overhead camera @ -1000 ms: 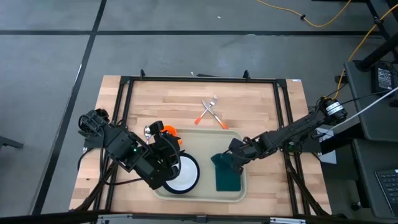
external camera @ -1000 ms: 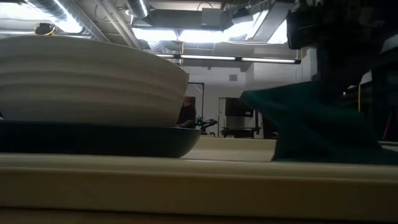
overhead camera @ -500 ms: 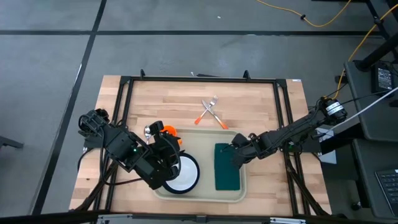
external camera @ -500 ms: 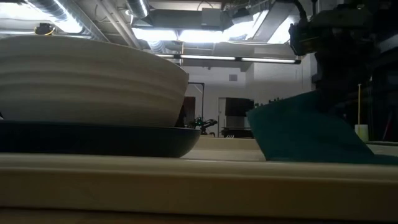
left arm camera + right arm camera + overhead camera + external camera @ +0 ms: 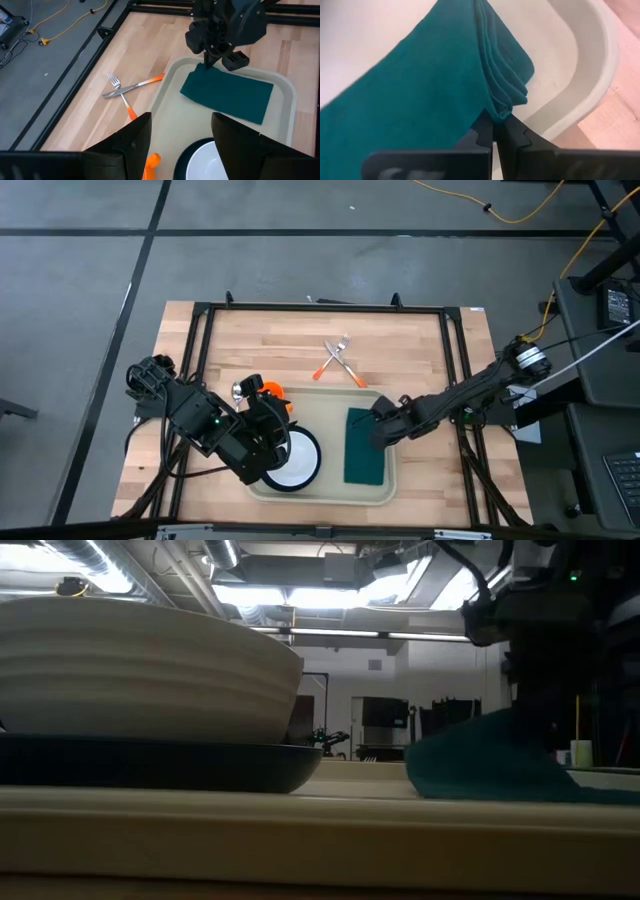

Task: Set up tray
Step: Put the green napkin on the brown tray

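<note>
The beige tray (image 5: pixel 325 415) lies at the table's near middle. A white bowl (image 5: pixel 295 460) stands on a dark plate in the tray's left half. A folded dark green napkin (image 5: pixel 365 450) lies in the right half, and my right gripper (image 5: pixel 378 428) is shut on its far end. My left gripper (image 5: pixel 180 145) hangs open above the bowl's left side and holds nothing. In the low view the napkin (image 5: pixel 480 765) slopes up to the right gripper (image 5: pixel 530 690). My right gripper pinches the napkin's far corner (image 5: pixel 496 111) between its two fingers, across the folded edge where several layers show. The fingers slant steeply down from the table's right side. The corner (image 5: pixel 204 70) sits a little raised; the rest of the napkin lies on the tray.
A fork and another utensil with orange handles (image 5: pixel 340 360) lie crossed on the wood beyond the tray. An orange object (image 5: pixel 270 390) sits at the tray's far left corner. A black frame (image 5: pixel 320 307) runs around the table.
My right gripper has tipped further downward and sunk a little toward the tray, still shut. The napkin's held far end has come down with it. The napkin, bunched up at that end before, now lies spread out nearly flat as a rectangle.
</note>
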Available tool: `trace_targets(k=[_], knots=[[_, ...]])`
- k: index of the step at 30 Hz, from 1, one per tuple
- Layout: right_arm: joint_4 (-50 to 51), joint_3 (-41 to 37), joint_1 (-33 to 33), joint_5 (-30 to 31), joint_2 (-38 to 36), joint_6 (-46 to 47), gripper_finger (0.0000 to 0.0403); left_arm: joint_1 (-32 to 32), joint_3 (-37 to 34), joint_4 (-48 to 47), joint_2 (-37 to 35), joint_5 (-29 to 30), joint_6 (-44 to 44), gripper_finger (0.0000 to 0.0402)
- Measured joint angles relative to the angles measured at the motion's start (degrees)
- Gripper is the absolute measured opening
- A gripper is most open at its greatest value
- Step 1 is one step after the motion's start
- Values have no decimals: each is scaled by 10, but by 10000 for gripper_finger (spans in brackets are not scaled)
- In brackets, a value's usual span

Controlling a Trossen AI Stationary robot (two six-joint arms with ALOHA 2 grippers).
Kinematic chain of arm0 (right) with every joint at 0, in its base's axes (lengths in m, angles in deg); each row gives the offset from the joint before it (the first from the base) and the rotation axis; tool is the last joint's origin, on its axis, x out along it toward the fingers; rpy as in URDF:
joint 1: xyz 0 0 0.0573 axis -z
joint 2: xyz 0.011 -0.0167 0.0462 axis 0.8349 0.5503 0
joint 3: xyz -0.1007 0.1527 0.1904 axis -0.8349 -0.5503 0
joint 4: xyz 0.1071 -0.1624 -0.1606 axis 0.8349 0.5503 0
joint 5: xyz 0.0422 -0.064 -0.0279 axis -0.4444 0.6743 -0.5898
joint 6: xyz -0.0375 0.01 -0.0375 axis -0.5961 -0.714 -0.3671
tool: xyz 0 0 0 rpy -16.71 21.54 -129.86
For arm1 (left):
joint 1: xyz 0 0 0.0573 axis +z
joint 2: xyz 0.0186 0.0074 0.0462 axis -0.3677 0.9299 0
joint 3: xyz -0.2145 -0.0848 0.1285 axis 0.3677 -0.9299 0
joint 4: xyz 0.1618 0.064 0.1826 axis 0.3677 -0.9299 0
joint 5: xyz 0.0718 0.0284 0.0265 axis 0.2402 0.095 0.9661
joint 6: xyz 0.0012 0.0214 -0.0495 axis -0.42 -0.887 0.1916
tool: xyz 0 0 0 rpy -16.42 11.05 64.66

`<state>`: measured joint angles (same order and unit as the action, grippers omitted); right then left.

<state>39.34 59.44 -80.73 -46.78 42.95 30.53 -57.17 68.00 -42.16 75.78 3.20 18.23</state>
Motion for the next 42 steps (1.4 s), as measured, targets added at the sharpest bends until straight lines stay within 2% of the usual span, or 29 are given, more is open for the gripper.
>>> trace_targets(k=[22, 34, 42], knots=[[20, 0, 0, -14, 5, -114, 8, 0, 0, 0, 0, 0, 4, 200], [12, 0, 38, -28, 5, -197, 8, 0, 0, 0, 0, 0, 5, 200], [-11, 0, 46, -33, 5, -200, 8, 1, 0, 0, 0, 0, 5, 200]])
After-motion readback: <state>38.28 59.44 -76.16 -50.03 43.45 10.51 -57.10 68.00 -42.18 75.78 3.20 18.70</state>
